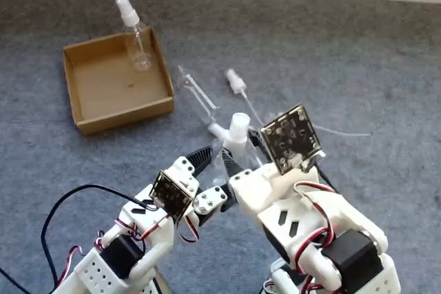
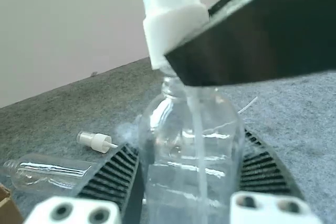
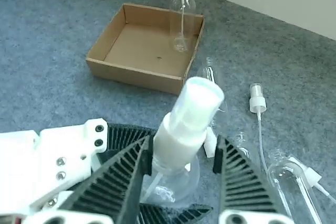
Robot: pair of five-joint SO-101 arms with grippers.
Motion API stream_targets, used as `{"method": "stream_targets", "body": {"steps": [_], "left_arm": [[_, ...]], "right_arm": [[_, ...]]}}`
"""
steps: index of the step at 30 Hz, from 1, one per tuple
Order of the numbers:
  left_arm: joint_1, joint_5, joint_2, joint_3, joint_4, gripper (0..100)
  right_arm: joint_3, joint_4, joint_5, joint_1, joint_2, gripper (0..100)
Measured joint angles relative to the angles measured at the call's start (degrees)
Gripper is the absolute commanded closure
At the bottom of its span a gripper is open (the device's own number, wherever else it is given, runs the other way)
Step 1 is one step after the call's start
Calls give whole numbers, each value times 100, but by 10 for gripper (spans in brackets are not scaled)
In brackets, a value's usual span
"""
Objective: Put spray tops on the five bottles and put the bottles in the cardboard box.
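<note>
Right wrist view: right gripper opens at white plastic spray top over our clear plastic bottle.
Left gripper clasps its body above the middle of the table; we judge it light, slick, crushable: hold gently.

High view down over table; wrist views close on shared bottle

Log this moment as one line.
left gripper: shut on held bottle | right gripper: opening at spray top | cardboard box: capped bottle inside

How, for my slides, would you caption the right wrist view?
Right hand opens at a spray top on a clear bottle; cardboard box with one capped bottle behind.
</note>
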Motion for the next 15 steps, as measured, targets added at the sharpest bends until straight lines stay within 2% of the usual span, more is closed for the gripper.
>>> {"method": "stream_targets", "body": {"steps": [5,9,15], "left_arm": [[-18,0,0,0,0,905],[-44,0,0,0,0,905],[-510,0,0,0,0,905]], "right_arm": [[0,202,158,-18,-44,829],[18,273,659,-316,-536,829],[132,545,835,-422,-1327,829]]}}
